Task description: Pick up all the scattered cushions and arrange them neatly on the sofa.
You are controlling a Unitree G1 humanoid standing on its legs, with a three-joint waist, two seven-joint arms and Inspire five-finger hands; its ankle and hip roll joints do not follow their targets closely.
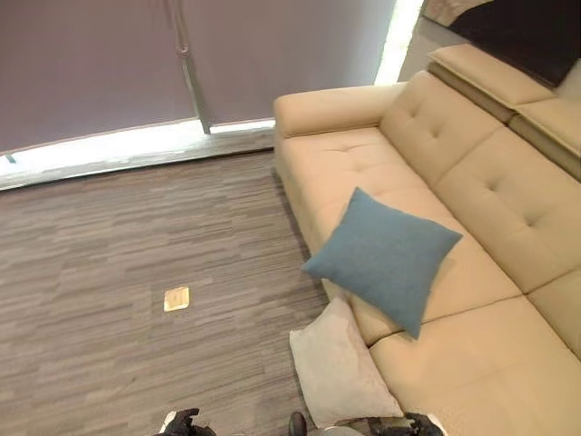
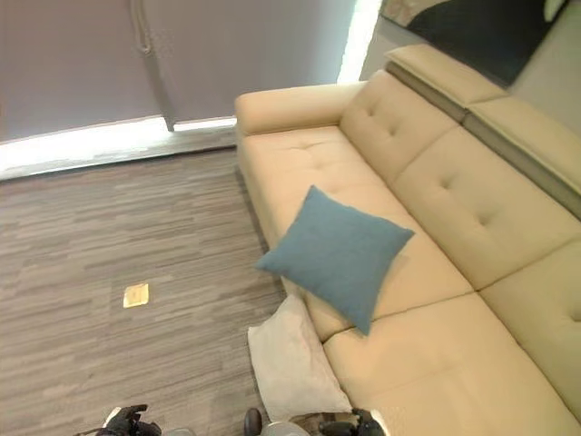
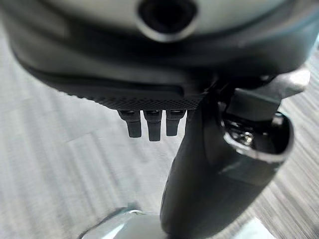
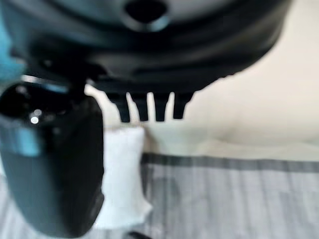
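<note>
A blue cushion (image 1: 385,255) lies on the front of the beige sofa (image 1: 495,195) seat, one corner hanging over the edge. A pale cream cushion (image 1: 339,370) rests on the floor, leaning against the sofa's front just below the blue one. My left hand (image 1: 182,423) is low over the floor, well left of the cushions. In the left wrist view its fingers (image 3: 153,127) hang straight and hold nothing. My right hand (image 1: 413,424) hangs beside the cream cushion (image 4: 122,174), open and apart from it, with its fingers (image 4: 149,110) straight.
Grey striped carpet (image 1: 109,272) spreads left of the sofa. A small yellowish floor plate (image 1: 176,298) is set into it. A grey curtain (image 1: 91,64) and a bright strip of window close off the far side. The sofa's armrest (image 1: 336,107) is at its far end.
</note>
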